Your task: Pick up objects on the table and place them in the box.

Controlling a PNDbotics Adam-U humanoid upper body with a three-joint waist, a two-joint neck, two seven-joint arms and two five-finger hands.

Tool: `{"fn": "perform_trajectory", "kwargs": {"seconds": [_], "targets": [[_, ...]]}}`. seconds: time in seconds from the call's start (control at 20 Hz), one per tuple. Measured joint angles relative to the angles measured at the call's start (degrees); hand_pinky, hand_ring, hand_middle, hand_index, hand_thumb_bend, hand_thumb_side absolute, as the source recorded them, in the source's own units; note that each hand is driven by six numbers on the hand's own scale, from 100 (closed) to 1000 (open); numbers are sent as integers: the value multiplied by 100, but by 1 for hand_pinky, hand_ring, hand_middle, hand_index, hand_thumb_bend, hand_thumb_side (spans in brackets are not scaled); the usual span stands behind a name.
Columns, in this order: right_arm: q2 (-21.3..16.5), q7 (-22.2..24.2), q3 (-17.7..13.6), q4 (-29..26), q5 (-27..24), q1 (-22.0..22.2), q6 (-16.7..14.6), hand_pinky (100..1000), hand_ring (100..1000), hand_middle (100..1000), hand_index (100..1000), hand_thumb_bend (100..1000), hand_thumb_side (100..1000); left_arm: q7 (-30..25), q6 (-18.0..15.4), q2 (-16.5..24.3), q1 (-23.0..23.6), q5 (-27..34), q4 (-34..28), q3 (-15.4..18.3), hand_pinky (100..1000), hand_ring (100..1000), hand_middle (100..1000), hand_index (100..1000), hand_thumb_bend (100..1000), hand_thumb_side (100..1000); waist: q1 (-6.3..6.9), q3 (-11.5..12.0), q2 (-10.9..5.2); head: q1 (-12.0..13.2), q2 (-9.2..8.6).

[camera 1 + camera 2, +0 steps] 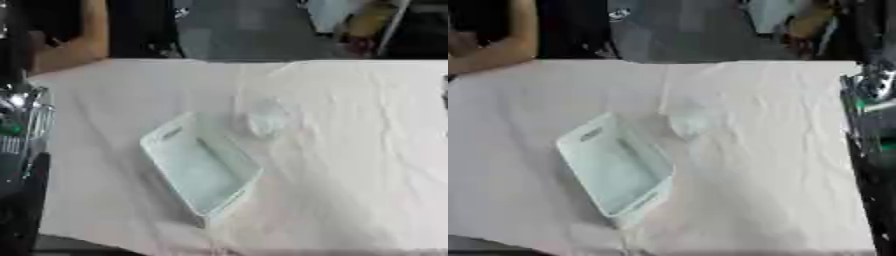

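A pale, rectangular box (203, 167) lies askew near the middle of the tabletop (350, 165), its long axis running from upper left to lower right. It has slot handles cut into its short ends. The inside looks bare; only a faint dark streak shows along one inner wall, and I cannot tell what it is. Just beyond the box's far right corner sits a small clear, crumpled-looking object (265, 119), almost the same colour as the cloth beneath it; it lies outside the box, near it, and whether it touches the rim cannot be made out.

The robot's left arm (19, 150) shows as dark and silver machinery along the left edge of the left eye view, and the right arm (872, 125) stands likewise along the right edge of the right eye view. Neither hand can be picked out from the blur, so I cannot tell whether the fingers are released or clenched.

The tabletop is covered with a wrinkled, pinkish-white cloth. Beyond its far edge lies a grey floor with dark furniture, and a person's bare forearm (74, 47) rests at the far left corner.
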Motion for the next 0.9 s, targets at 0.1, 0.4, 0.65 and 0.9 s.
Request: {"fn": "perform_trajectory", "kwargs": {"seconds": [0.1,0.4,0.65,0.9], "targets": [[117,115,73,483,137,-183,-46,908,919,902,957,100,731,-8,-5,-2,0,15,0,-19,526,591,662,781,100,782,0,0,8,-45,0],[493,205,133,1714,860,-646,-334,909,917,900,957,100,743,-15,-8,-23,-1,36,0,-23,526,590,662,781,100,783,2,10,10,-147,0],[691,198,163,2288,1086,-786,-475,909,916,899,956,100,758,-37,-6,-49,-3,46,0,-53,526,590,662,780,100,783,4,31,12,-198,0],[791,235,202,2501,1172,-787,-555,910,917,901,958,100,762,-55,-8,-49,-4,52,0,-55,526,590,662,780,100,783,6,32,13,-202,0]]}}
